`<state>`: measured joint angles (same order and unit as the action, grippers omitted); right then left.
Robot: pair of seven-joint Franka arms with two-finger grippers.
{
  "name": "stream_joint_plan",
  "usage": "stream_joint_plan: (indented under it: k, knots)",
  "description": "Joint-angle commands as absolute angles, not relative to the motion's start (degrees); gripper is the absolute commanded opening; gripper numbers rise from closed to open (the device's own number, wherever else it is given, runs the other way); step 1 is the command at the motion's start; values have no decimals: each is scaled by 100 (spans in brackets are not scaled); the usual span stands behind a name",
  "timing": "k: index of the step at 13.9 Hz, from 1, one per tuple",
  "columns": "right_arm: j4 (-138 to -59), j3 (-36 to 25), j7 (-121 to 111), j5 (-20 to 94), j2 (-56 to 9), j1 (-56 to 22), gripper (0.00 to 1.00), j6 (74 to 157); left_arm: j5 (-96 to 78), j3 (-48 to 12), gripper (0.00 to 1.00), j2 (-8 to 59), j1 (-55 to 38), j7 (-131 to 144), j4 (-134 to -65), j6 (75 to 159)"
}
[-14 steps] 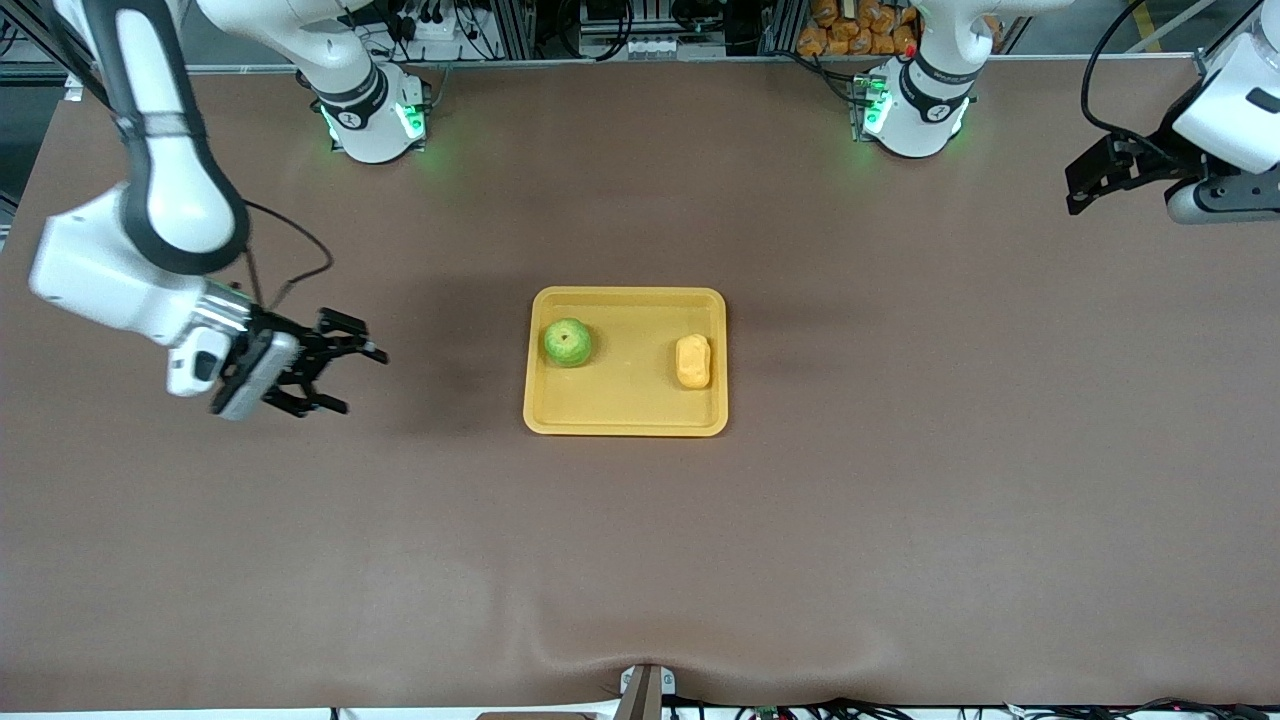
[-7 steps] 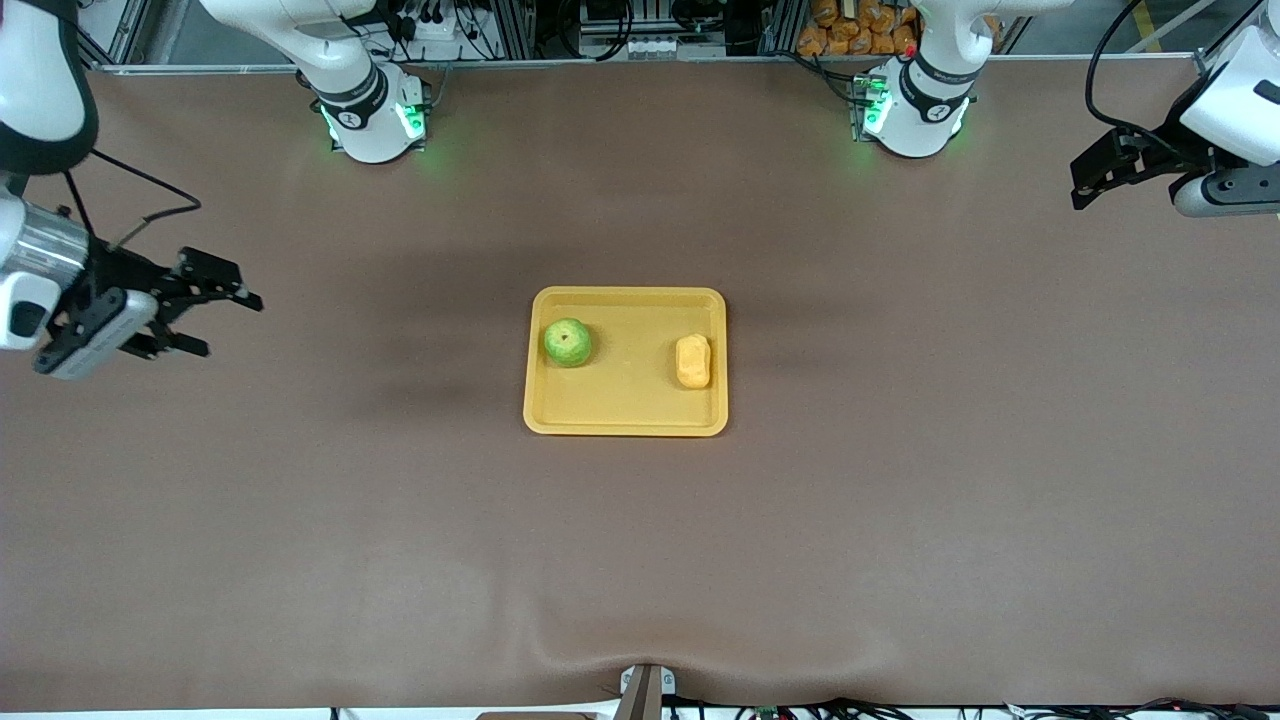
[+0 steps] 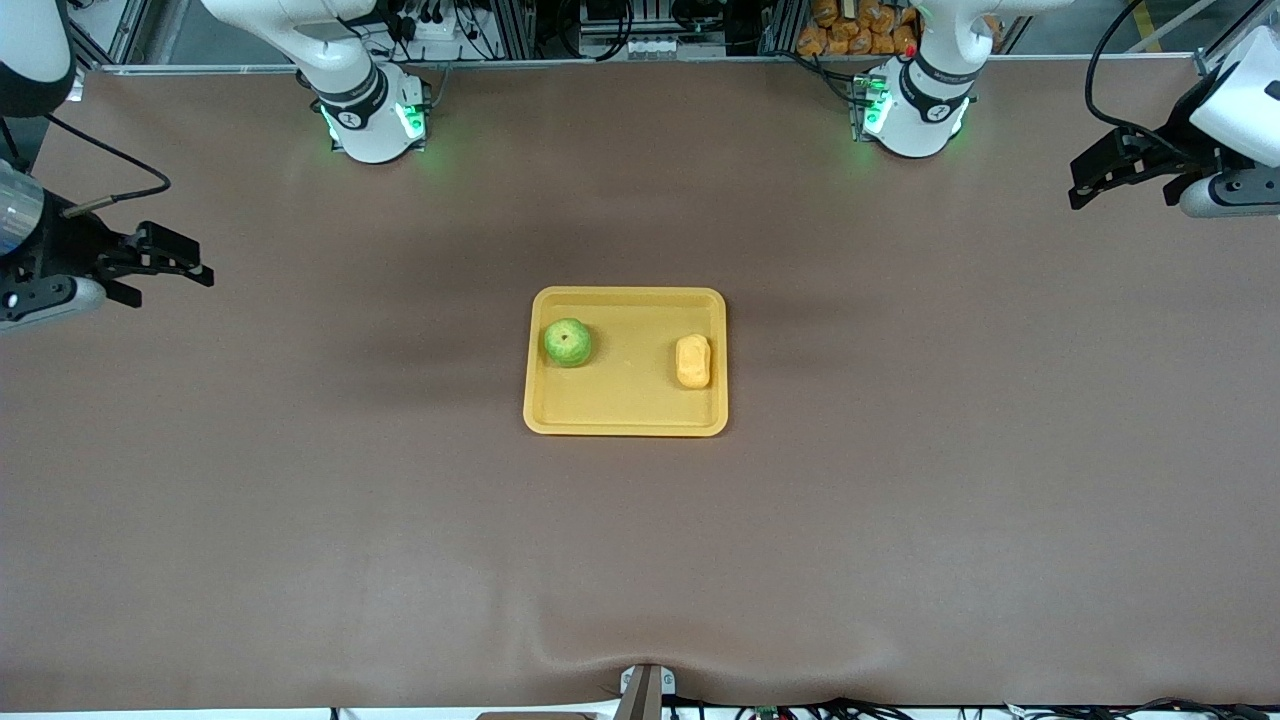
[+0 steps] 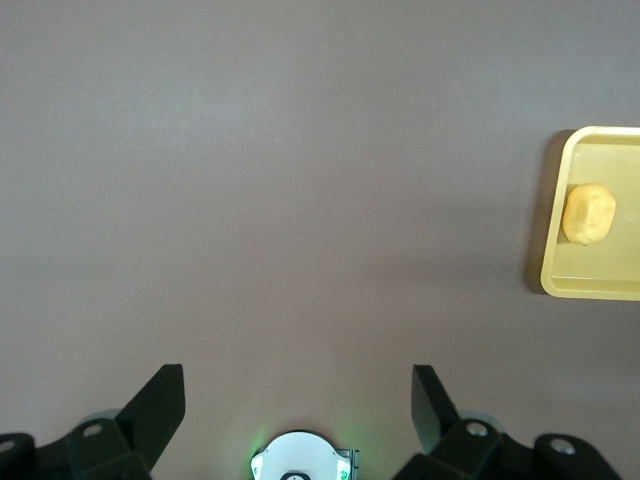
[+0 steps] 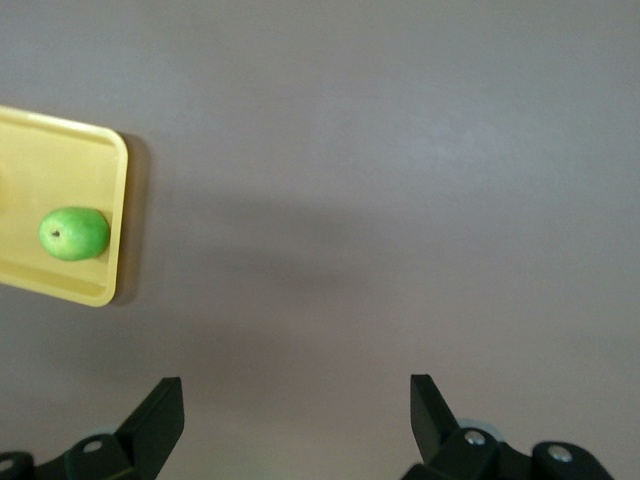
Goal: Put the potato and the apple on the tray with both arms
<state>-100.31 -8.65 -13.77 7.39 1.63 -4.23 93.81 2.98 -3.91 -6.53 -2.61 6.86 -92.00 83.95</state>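
Note:
The yellow tray [image 3: 625,405] lies at the middle of the table. The green apple [image 3: 567,342] sits in it toward the right arm's end. The yellow-orange potato [image 3: 693,361] sits in it toward the left arm's end. My right gripper [image 3: 165,268] is open and empty, up in the air over the bare table at the right arm's end. My left gripper [image 3: 1085,180] is open and empty over the table at the left arm's end. The right wrist view shows the apple [image 5: 74,233] in the tray [image 5: 60,285]; the left wrist view shows the potato [image 4: 588,213] in the tray [image 4: 590,285].
The brown table top [image 3: 900,520] spreads on all sides of the tray. The two arm bases, the right arm's [image 3: 372,120] and the left arm's [image 3: 915,112], stand at the table's edge farthest from the front camera. The left arm's base also shows between the fingers in the left wrist view [image 4: 300,460].
My right gripper has drawn away from the tray toward the right arm's end of the table and risen. My left gripper has shifted only slightly. Apple and potato have stayed in the tray.

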Motion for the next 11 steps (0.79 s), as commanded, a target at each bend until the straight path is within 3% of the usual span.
stream_joint_plan:
  k: [1, 8, 11]
  knots:
    - [-9993, -625, -871, 598, 386, -89, 100, 9211, 185, -378, 100, -773, -220, 563, -9290, 8315]
    - [-9949, 104, 535, 64, 571, 229, 100, 8675, 123, -396, 100, -765, -229, 589, -9229, 8253]
    - [-9853, -139, 493, -132, 563, 45, 100, 8946, 114, -396, 100, -729, -229, 598, -9080, 8130]
